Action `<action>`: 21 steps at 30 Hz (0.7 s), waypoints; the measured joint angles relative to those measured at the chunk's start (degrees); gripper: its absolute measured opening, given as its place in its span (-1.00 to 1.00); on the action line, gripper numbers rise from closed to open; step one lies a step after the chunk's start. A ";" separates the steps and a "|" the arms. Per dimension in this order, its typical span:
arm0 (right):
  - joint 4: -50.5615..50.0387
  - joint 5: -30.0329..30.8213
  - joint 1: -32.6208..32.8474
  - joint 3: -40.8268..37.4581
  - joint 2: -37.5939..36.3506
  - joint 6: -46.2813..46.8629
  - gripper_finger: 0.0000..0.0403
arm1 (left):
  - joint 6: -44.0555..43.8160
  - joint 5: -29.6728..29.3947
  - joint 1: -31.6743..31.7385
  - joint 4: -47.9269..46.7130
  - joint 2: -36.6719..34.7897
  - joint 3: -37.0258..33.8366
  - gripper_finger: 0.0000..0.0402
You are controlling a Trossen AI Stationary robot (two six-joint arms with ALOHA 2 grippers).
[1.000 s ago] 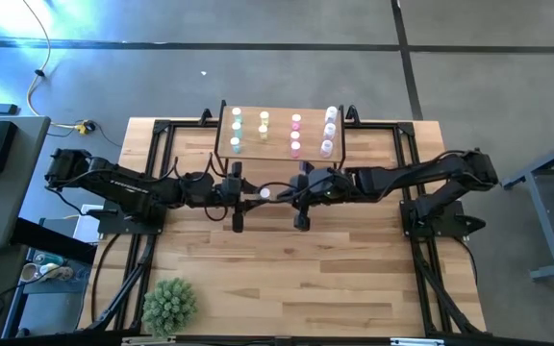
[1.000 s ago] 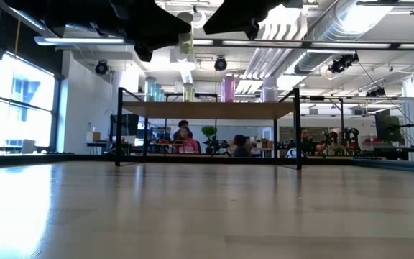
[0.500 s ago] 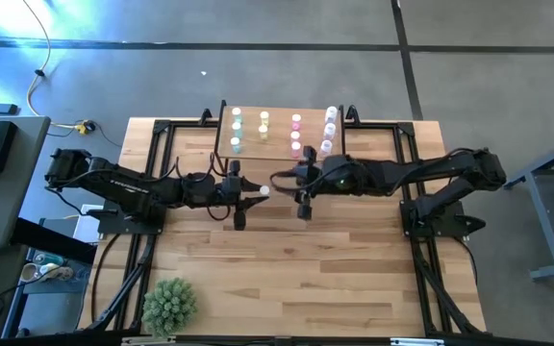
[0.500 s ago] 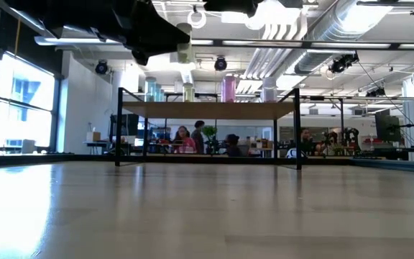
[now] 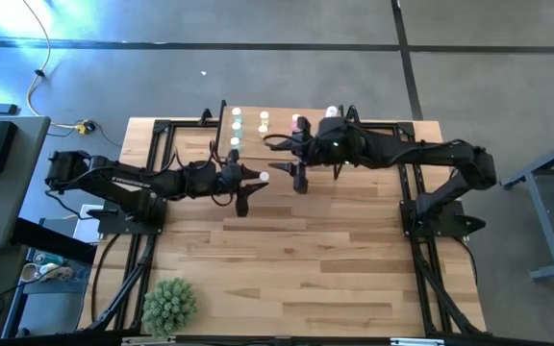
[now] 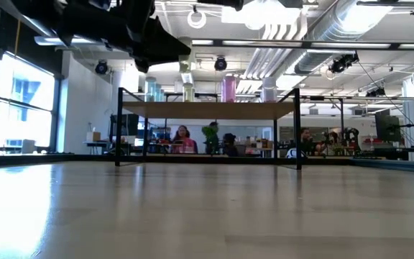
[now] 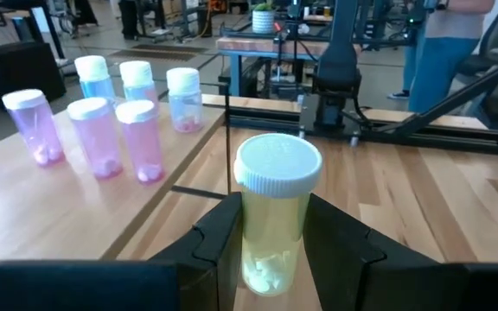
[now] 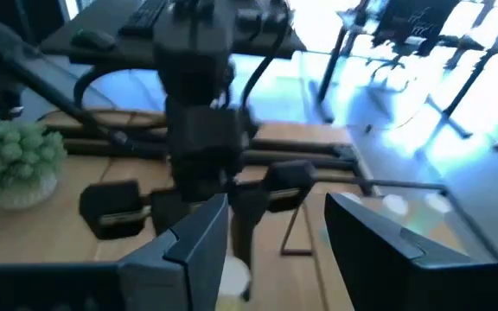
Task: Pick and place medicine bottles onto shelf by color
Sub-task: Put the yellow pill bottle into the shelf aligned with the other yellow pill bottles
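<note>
The shelf (image 5: 279, 135) stands at the table's far edge and carries rows of small bottles: green (image 5: 236, 127), yellow (image 5: 264, 119), pink (image 7: 137, 138) and lavender (image 5: 331, 112). My left gripper (image 5: 256, 179) is just in front of the shelf, shut on a yellow bottle (image 7: 271, 220) with a white cap (image 5: 264, 177). My right gripper (image 5: 289, 159) hangs high over the shelf's near right part and hides some bottles. In its wrist view the right gripper (image 8: 275, 246) is open with nothing between the fingers. My left gripper pinches the yellow bottle's body (image 7: 251, 238), below the cap, between its two fingers (image 7: 219, 246), one on each side. The fingers come nearly level from the table's left. The bottle stands upright in the hold, lifted clear of the table.
A spiky green plant ball (image 5: 169, 306) sits near the table's front left corner. Black frame rails (image 5: 407, 168) run along both sides of the table. The low view shows the shelf's thin black legs (image 6: 119, 126) and people in the room behind.
My right gripper has drawn away from the yellow bottle, risen and gone toward the far edge, over the shelf. My left gripper has swung a little toward the far edge, and the bottle has stayed upright in it.
</note>
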 joint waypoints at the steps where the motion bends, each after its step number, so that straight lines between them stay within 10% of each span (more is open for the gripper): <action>1: -0.48 -1.09 -0.31 0.55 0.83 0.00 -0.08 | -0.04 0.56 0.67 -0.08 0.00 0.00 -0.48; 21: -3.24 -2.92 -1.11 1.53 10.42 -3.27 -0.08 | -0.06 2.16 2.89 -1.24 0.00 -0.01 -0.48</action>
